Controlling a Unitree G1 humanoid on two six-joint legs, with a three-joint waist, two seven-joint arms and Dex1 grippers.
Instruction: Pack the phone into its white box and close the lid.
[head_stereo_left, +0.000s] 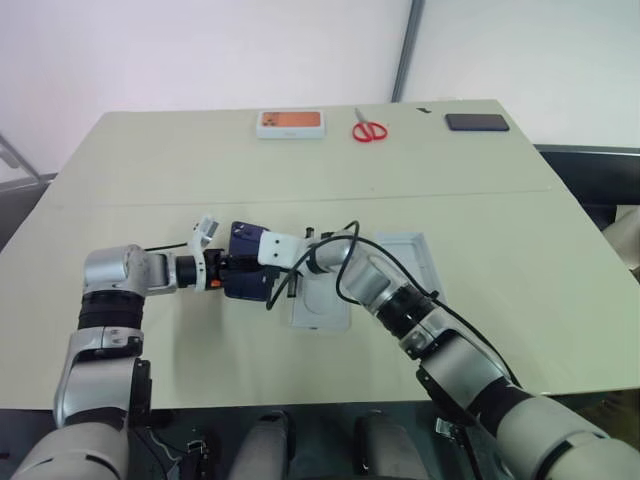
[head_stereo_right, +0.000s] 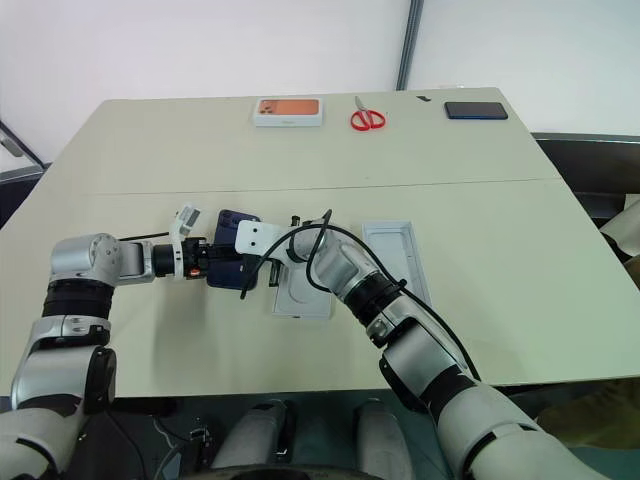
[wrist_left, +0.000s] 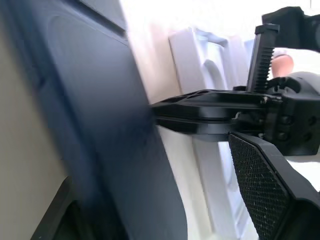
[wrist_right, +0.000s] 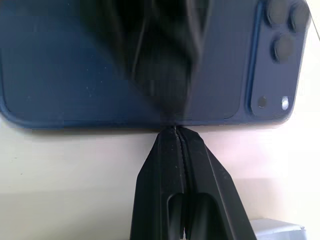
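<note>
Silver-grey jointed arms with black grippers

Both arms are built of rounded silver-grey shells joined by black ribbed rings. A small orange patch is seen on the body of the black left gripper (head_stereo_left: 240, 275), on the finger side of a white bracket. A white angular bracket is carried above the right gripper (wrist_right: 175, 131), and black cables are looped loosely along the right forearm. Black fingers are fitted throughout; a finely cross-hatched pad (wrist_left: 260, 175) and a toothed rack are shown on them.
</note>
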